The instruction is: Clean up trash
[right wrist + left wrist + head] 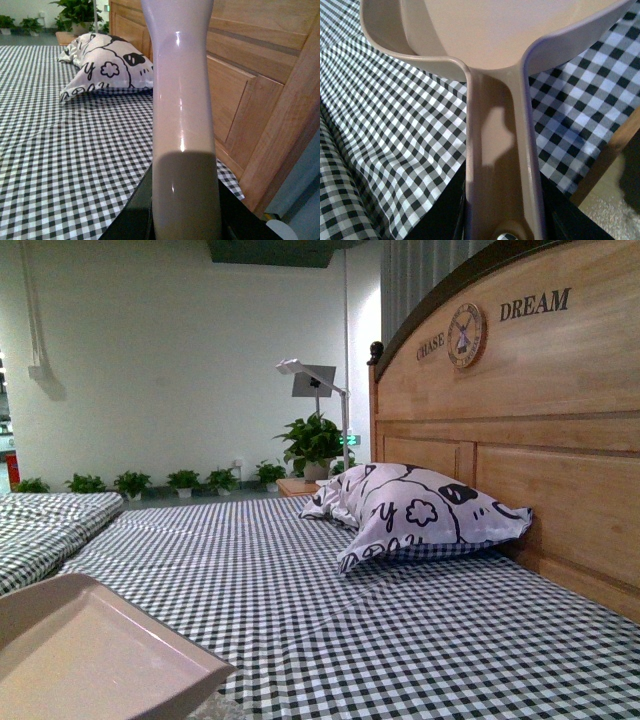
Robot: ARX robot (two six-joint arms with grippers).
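The checked bed [380,600] fills the view. Its wooden headboard [540,400] runs along the right, and a patterned pillow [415,510] lies against it. A beige dustpan [80,660] sits at the bed's near left corner, its handle clamped by the left gripper [502,220]. The right gripper [186,215] grasps a glossy pale handle [182,100] near the headboard.

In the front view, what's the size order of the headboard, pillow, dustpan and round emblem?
1. headboard
2. pillow and dustpan, about alike; dustpan is near the camera and cropped, so unranked
3. round emblem
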